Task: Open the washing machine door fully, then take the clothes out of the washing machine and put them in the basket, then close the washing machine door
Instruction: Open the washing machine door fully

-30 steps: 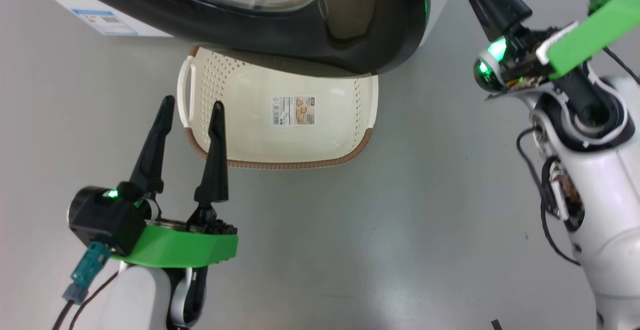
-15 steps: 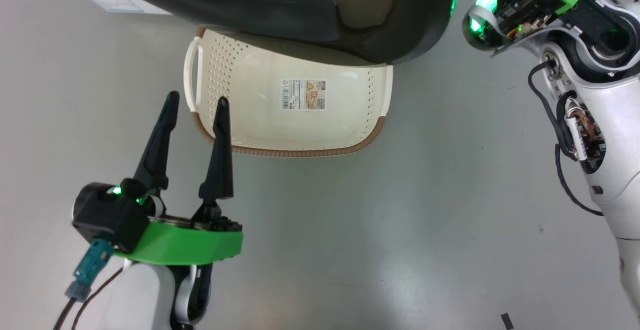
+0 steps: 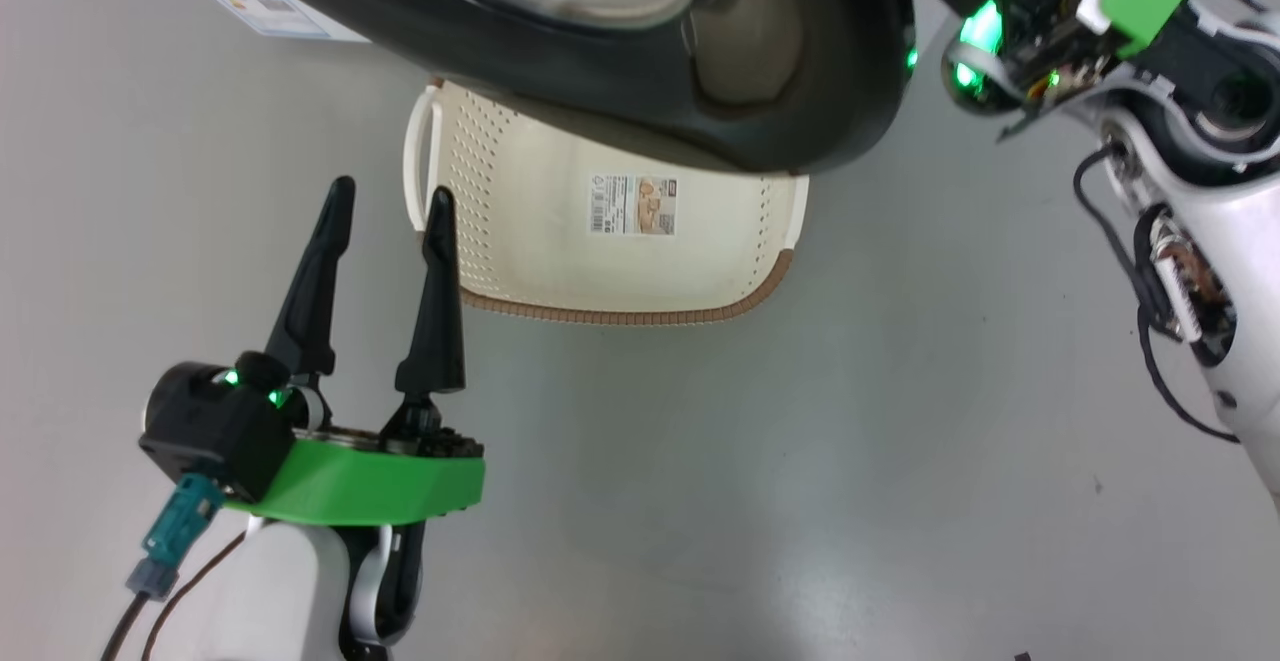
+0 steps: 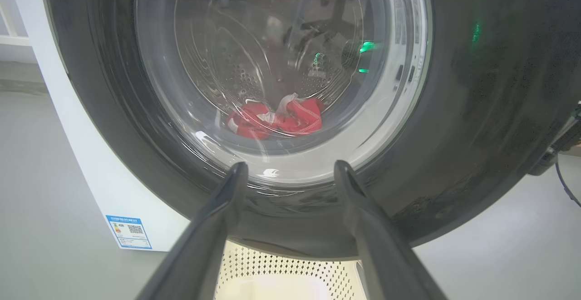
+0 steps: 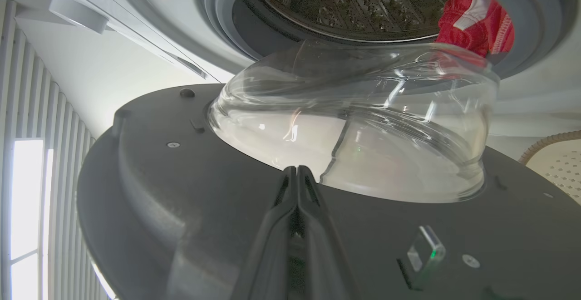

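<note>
The washing machine door (image 3: 600, 81) stands partly open, its black rim hanging over the back of the basket (image 3: 620, 318). From the right wrist view my right gripper (image 5: 297, 170) is shut, with nothing in it. Its tips lie at the door's dark inner face (image 5: 181, 191), just beside the glass bowl (image 5: 363, 123). Red clothes (image 5: 476, 21) lie in the steel drum (image 5: 345, 5) behind. My left gripper (image 3: 390, 191) is open near the basket's left side. It faces the door's outer side (image 4: 476, 109), and the red clothes (image 4: 277, 118) show through the glass.
The washing machine's white corner with its blue label (image 3: 265, 11) is at the top left. Grey floor (image 3: 800, 461) spreads in front of the basket. My right arm's wrist (image 3: 1060, 21) and pale forearm (image 3: 1240, 271) occupy the right edge.
The head camera has moved, so the whole picture has shifted right. My right wrist has moved up and closer to the door's edge. The left gripper has stayed open and still.
</note>
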Motion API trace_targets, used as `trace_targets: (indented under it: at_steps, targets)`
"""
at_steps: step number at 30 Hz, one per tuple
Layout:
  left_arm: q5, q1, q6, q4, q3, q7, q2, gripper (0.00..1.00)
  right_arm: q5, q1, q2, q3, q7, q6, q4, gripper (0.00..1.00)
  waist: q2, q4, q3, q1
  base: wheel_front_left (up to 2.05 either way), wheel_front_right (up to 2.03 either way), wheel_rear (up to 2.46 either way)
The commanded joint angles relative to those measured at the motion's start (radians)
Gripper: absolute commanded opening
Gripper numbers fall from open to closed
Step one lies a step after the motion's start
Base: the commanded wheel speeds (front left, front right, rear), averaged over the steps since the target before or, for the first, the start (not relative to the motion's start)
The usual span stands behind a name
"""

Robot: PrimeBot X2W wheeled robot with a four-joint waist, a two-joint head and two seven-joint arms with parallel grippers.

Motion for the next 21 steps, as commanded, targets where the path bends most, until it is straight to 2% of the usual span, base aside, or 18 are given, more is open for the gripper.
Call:
trace_targets:
  at_steps: [1, 21]
  targets:
    - [-0.007, 0.017, 0.012, -0.024, 0.031, -0.008, 0.018, 1.0, 0.019, 0.045, 0.011, 0.026, -0.003, 0.005, -0.038, 0.0, -0.0001, 0.012, -0.022, 0.0, 0.0, 0.0, 0.0]
    - [-0.008, 0.123, 0.023, 0.004, 0.052, -0.008, 0.018, 1.0, 0.113, 0.193, -0.049, 0.219, -0.017, 0.005, -0.083, 0.0, -0.0001, 0.086, -0.213, 0.0, 0.0, 0.0, 0.0]
